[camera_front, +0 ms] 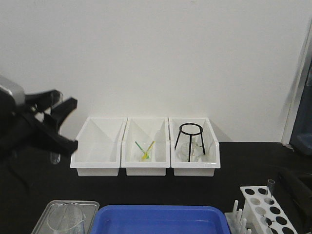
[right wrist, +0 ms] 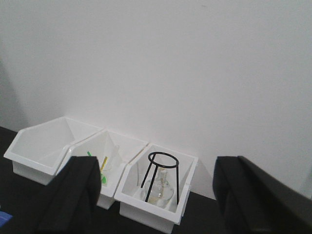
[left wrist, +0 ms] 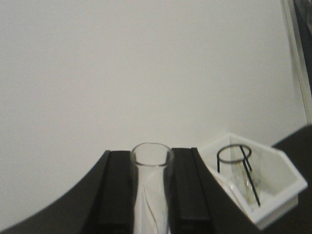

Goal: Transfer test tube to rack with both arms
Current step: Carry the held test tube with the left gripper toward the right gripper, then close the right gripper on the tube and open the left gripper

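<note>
Test tube [left wrist: 151, 204] is gripped by the left tool [left wrist: 152, 163]; right tool [right wrist: 155, 197] spread wide, empty; handover and rack [camera_front: 267, 210] placement remain.

- A plain white wall [camera_front: 156, 53] is filling the whole back of the scene, running bare from edge to edge.
- A black tabletop [camera_front: 243, 161] is stretching out below it, meeting the wall in a straight line.
- A pale vertical strip [camera_front: 294, 92] (too little of it shows to say what it is) is standing at the wall's right end.
- Soft, even light is falling on the wall, greying slightly toward the left edge in the right wrist view.
</note>
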{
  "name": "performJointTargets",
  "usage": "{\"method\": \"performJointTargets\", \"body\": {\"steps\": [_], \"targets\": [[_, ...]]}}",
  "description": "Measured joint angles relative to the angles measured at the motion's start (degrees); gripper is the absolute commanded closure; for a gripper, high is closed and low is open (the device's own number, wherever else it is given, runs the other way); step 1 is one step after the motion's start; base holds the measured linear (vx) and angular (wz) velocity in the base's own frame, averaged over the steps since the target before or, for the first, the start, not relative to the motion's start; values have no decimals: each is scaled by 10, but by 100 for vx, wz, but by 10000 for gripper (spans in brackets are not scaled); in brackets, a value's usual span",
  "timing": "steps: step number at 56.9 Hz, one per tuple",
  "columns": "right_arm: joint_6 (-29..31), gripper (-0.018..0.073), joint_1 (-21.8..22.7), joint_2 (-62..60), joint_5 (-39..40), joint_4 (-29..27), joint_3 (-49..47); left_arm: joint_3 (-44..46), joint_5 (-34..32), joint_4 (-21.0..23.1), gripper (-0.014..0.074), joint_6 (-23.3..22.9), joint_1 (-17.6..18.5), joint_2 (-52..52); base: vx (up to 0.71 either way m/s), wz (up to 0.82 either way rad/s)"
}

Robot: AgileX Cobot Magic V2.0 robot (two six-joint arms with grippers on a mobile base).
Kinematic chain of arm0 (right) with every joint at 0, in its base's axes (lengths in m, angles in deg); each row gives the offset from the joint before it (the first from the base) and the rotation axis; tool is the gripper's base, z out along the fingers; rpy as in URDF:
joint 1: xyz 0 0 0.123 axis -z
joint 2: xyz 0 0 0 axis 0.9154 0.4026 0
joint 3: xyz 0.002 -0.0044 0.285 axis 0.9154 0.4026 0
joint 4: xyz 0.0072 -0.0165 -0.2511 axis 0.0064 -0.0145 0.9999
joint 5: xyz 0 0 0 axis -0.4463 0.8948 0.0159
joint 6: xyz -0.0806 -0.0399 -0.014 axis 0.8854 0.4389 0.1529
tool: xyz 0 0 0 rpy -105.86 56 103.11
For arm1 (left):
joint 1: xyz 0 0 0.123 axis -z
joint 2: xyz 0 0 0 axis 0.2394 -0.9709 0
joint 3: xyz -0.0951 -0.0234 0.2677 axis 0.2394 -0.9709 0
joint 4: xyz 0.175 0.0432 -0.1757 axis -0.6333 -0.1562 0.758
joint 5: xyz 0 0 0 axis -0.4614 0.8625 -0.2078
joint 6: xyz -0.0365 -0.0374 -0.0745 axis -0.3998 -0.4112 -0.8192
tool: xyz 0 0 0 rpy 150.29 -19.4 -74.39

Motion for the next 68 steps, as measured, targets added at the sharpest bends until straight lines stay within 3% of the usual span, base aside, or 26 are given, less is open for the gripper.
{"method": "performJointTargets", "body": {"steps": [10,25,35,47,62,64,65,68], "targets": [[-76,5,0,36,9,23,0,50,38,-91,605,-125,42,-5,0,0],[-294,26,0,131,138,239,0,51,-45,-254,603,-302,147,-104,0,0],[-343,52,0,180,206,311,0,57,-120,-277,601,-325,196,-174,0,0],[-347,53,0,211,226,318,0,98,-131,-280,601,-339,248,-235,0,0],[-342,63,0,214,228,319,0,121,-135,-281,601,-342,281,-261,0,0],[-342,74,0,214,228,319,0,122,-135,-281,601,-342,284,-263,0,0],[-339,137,0,214,228,318,0,123,-129,-282,601,-342,286,-264,0,0],[-338,202,0,214,228,318,0,123,-126,-282,601,-343,287,-264,0,0]]}}
